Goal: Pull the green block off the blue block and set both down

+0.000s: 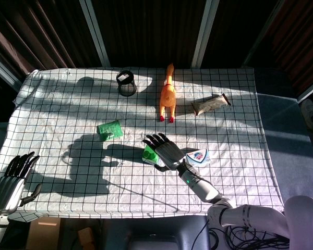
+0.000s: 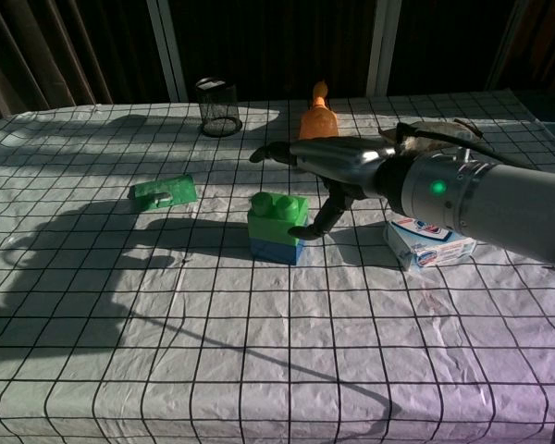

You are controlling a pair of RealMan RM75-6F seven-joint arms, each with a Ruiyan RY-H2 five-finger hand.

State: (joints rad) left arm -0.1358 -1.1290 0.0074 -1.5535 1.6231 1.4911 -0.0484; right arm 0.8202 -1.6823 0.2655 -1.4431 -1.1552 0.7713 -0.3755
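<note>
Blocks not yet apart: green block (image 2: 277,215) sits stacked on blue block (image 2: 275,250), mid-table on the gridded cloth (image 2: 166,370). Right hand (image 2: 326,171) hovers just beside/over the stack w/ fingers spread, thumb near the green block's right side; contact unclear, nothing held. Left hand (image 1: 13,177) well apart at the table's near-left corner, fingers apart, empty. Green packet (image 2: 164,191) lies left of the stack; white box (image 2: 427,242) to the right.
</note>
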